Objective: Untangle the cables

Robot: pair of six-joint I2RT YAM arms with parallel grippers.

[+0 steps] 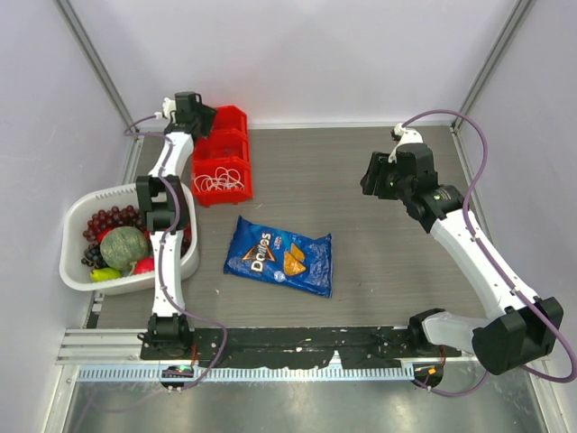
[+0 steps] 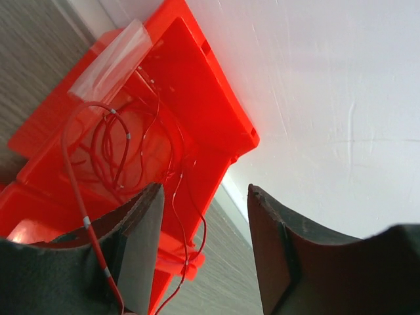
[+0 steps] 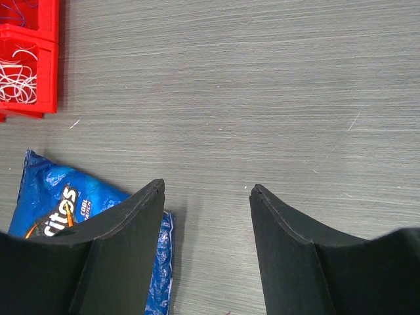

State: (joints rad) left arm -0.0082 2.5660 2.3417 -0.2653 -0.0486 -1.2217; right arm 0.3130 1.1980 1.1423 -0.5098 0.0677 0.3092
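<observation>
The cables lie in a red bin (image 1: 236,135) at the back left. White cables (image 1: 219,181) are curled in its front compartment, also seen as white cables (image 3: 16,79) in the right wrist view. Red cables (image 2: 111,147) loop in another compartment. One red strand (image 2: 84,213) runs down across the left finger, and a thinner strand (image 2: 175,197) hangs over the bin's edge between the jaws. My left gripper (image 2: 205,190) is open over the bin's far end (image 1: 187,108), clamping nothing. My right gripper (image 3: 207,190) hangs open above bare table (image 1: 371,177).
A blue Doritos bag (image 1: 279,255) lies mid-table, to the front left of my right gripper. A white basket (image 1: 79,206) of fruit stands at the left beside the left arm. The enclosure's walls stand close behind the red bin (image 2: 328,98).
</observation>
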